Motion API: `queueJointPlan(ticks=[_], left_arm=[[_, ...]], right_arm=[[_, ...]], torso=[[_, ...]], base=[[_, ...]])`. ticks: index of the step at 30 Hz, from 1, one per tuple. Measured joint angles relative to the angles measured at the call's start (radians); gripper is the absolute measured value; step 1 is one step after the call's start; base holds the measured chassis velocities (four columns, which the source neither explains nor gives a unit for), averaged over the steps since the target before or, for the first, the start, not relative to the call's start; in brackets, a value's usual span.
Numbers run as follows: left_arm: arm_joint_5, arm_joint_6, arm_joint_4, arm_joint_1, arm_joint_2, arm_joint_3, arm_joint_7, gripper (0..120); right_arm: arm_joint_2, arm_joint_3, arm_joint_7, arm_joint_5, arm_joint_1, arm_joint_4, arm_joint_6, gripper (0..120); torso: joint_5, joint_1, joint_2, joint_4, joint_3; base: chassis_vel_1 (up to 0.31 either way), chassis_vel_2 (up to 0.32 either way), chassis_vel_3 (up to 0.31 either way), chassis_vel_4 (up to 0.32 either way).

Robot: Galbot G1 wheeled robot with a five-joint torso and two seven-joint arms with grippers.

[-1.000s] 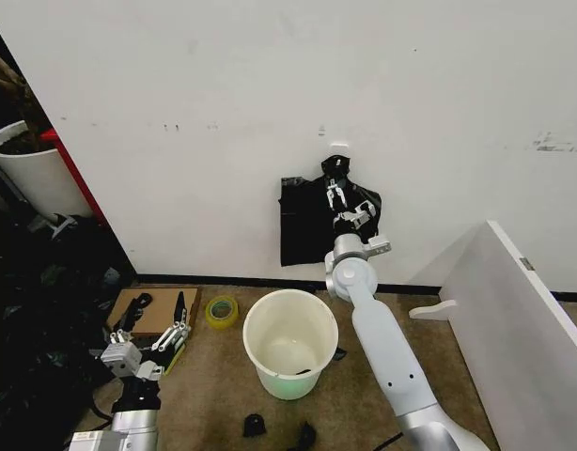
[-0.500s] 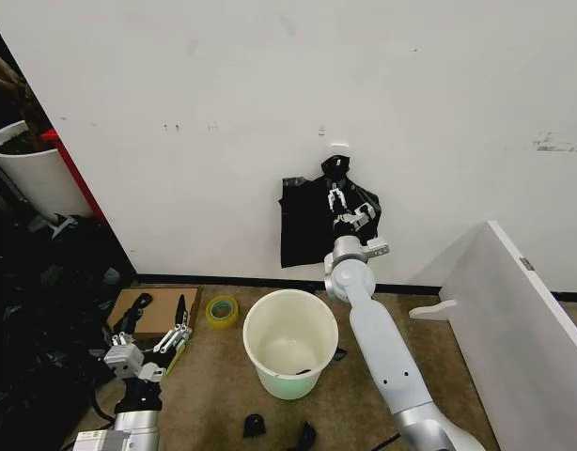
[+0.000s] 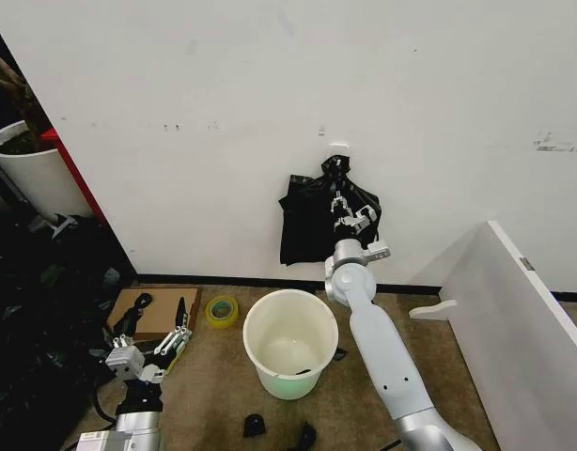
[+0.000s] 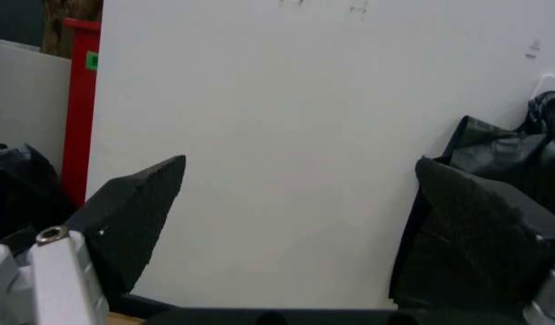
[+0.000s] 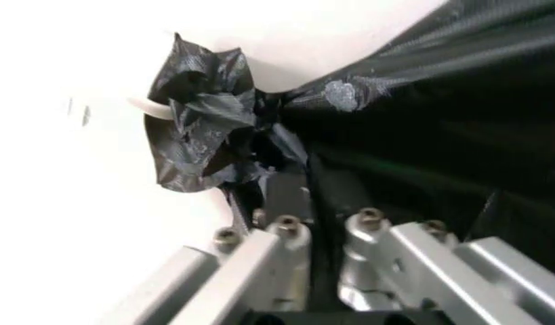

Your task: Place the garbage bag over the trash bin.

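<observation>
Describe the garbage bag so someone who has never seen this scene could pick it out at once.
Look at the white wall behind the trash bin. Above the bin, the garbage bag hangs by its knotted top from a small white hook, with the right gripper at it. It is the sole black thing on the wall, unlike the dark heap on the floor.

My left claw (image 4: 300, 223) is spread wide: two black fingers (image 4: 137, 210) apart, bare white wall (image 4: 286, 135) showing between them. One finger sits by a silver bracket with a screw (image 4: 51, 235), the other overlaps the garbage bag (image 4: 503, 152). The bag is black, crinkled, flat against the wall, its top bunched up at a white hook plate (image 4: 553, 84). On the far side of the wall edge stand a red upright strip (image 4: 78, 101) with a small green label and a dark heap (image 4: 15, 183) low down.
</observation>
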Motion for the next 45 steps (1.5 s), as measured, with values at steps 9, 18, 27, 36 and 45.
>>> queueJointPlan(ticks=[9, 18, 27, 36, 45], left_arm=[[0.004, -0.002, 0.004, -0.001, 0.0, 0.003, -0.001, 100], [0.012, -0.005, 0.011, -0.003, -0.001, 0.01, -0.001, 100], [0.017, -0.007, 0.011, -0.002, -0.001, 0.013, 0.0, 100], [0.017, -0.005, 0.004, -0.01, 0.001, 0.014, 0.0, 100], [0.014, 0.016, 0.0, -0.036, 0.001, 0.016, 0.001, 100]], right_arm=[[-0.035, -0.017, -0.003, -0.021, -0.078, 0.074, 0.005, 0], [-0.092, -0.058, -0.017, -0.064, -0.212, 0.177, 0.023, 0], [-0.133, -0.077, -0.017, -0.102, -0.317, 0.271, 0.046, 0], [-0.247, -0.126, 0.034, -0.183, -0.462, 0.426, 0.099, 0], [-0.36, -0.133, 0.035, -0.383, -0.633, 0.491, 0.182, 0]], torso=[[0.0001, 0.0, 0.0, -0.0001, 0.0], [0.0002, 0.0, 0.0, -0.0001, 0.0], [0.0002, 0.0, 0.0, 0.0001, 0.0], [0.0002, 0.0, 0.0, 0.0, 0.0], [0.0002, 0.0, 0.0, 0.0001, 0.0]], base=[[0.0, 0.0, 0.0, 0.0], [0.0, 0.0, 0.0, 0.0], [0.0, 0.0, 0.0, 0.0], [0.0, 0.0, 0.0, 0.0], [0.0, 0.0, 0.0, 0.0]])
